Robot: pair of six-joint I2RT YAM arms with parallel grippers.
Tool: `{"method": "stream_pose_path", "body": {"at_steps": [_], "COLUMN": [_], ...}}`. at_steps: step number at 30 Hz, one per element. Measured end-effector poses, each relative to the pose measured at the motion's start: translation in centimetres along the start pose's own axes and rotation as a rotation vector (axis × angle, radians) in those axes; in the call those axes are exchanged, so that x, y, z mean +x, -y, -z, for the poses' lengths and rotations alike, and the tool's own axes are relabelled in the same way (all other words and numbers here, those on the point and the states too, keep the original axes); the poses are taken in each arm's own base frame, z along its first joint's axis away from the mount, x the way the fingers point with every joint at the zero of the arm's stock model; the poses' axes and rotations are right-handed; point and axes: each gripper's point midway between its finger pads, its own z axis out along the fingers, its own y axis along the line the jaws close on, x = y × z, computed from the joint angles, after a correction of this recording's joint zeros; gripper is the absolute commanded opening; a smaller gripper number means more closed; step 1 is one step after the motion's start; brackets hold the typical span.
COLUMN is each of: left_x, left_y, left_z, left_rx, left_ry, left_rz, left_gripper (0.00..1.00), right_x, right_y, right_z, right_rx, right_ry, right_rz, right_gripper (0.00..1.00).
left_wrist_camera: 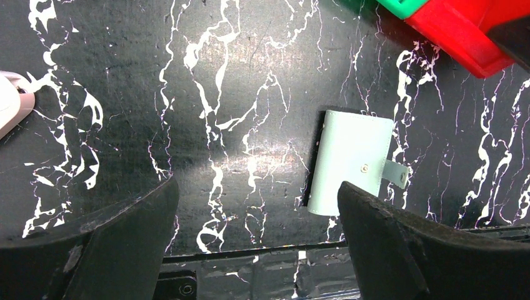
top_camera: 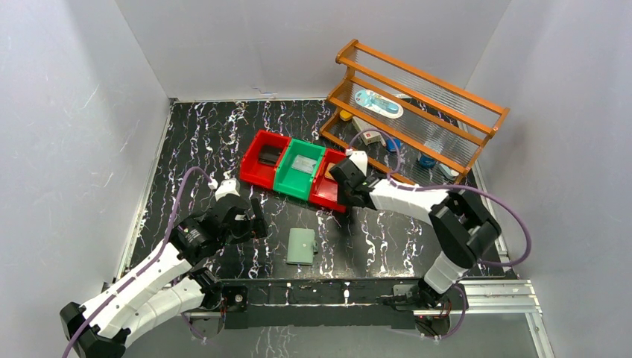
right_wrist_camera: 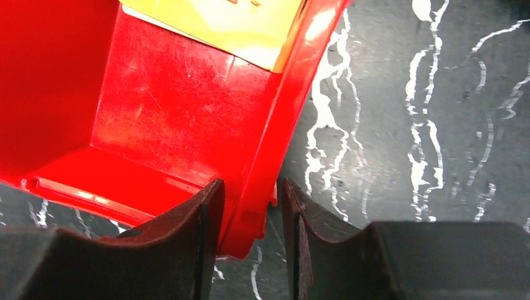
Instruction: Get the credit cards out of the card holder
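Observation:
The sage-green card holder (top_camera: pixel 301 246) lies closed and flat on the black marbled table near the front edge. It also shows in the left wrist view (left_wrist_camera: pixel 350 164), snap tab to the right. My left gripper (top_camera: pixel 253 224) is open and empty above the table, left of the holder (left_wrist_camera: pixel 256 187). A dark card (top_camera: pixel 268 155) lies in the left red bin and a silvery grey card (top_camera: pixel 304 164) in the green bin. A tan-gold card (right_wrist_camera: pixel 212 19) lies in the right red bin. My right gripper (top_camera: pixel 339 177) is closed narrowly astride that bin's wall (right_wrist_camera: pixel 250 194).
The three bins, red (top_camera: pixel 250 170), green (top_camera: pixel 287 183) and red (top_camera: pixel 328 200), stand in a row mid-table. A wooden rack (top_camera: pixel 447 97) with small items stands at the back right. A pinkish-white clip (left_wrist_camera: pixel 9 103) lies left of my left gripper. White walls enclose the table.

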Motion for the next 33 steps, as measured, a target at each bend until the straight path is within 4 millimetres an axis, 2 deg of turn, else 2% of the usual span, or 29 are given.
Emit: {"method": "stream_pose_path", "body": {"at_steps": [7,24,26,33], "left_x": [0.0,0.2,0.2,0.2], "left_y": [0.1,0.2,0.2,0.2], "left_z": [0.0,-0.2,-0.2,-0.4], "left_rx": [0.005,0.003,0.001,-0.002], "left_ry": [-0.003,-0.012,-0.014,-0.018], "left_rz": [0.000,-0.002,-0.003,-0.005], "left_gripper": [0.98,0.98,0.98,0.98], "right_x": [0.7,0.0,-0.1,-0.7], "right_y": [1.9,2.4,2.5,3.0], "right_z": [1.6,1.5,1.4,1.0], "right_rx": [-0.029,-0.131,-0.136,-0.120], "right_ry": [0.045,0.089,0.088,0.083], "right_rz": [0.101,0.341,0.356,0.406], "right_gripper": [0.38,0.37,0.40,0.62]}}
